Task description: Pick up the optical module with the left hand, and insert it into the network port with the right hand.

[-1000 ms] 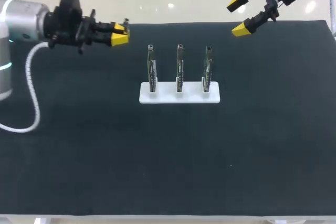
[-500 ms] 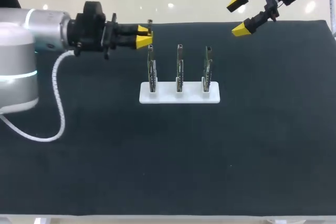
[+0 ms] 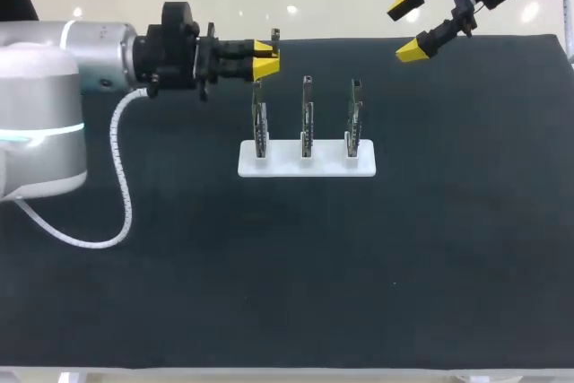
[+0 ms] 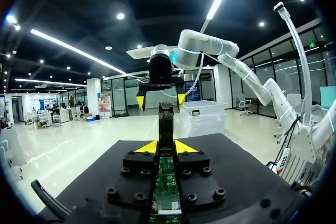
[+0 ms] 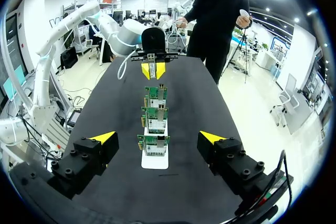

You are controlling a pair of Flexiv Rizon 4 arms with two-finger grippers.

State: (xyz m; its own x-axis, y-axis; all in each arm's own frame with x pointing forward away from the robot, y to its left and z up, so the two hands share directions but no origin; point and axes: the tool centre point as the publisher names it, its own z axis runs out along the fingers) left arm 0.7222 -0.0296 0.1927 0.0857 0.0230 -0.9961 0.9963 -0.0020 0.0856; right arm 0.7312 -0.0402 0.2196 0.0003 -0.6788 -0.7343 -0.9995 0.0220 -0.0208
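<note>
A slim dark optical module [image 4: 166, 121] sticks out ahead between the yellow tips of my left gripper [image 4: 166, 147], which is shut on it. In the head view my left gripper [image 3: 266, 56] hovers just above and behind the leftmost of three upright port boards [image 3: 259, 118]. The other two boards [image 3: 307, 118] [image 3: 355, 114] stand beside it on a white base [image 3: 305, 163]. At the table's far right, high above it, my right gripper [image 3: 414, 24] hangs open and empty. In the right wrist view the boards [image 5: 154, 118] line up ahead of my right gripper [image 5: 157, 137].
A dark mat [image 3: 287, 266] covers the table. My left arm's white cable [image 3: 121, 213] loops down over the mat at the left. A person stands beyond the far edge without touching anything.
My left arm has moved right along the back of the table, bringing the module from just left of the boards to above the leftmost board. The right arm has kept still.
</note>
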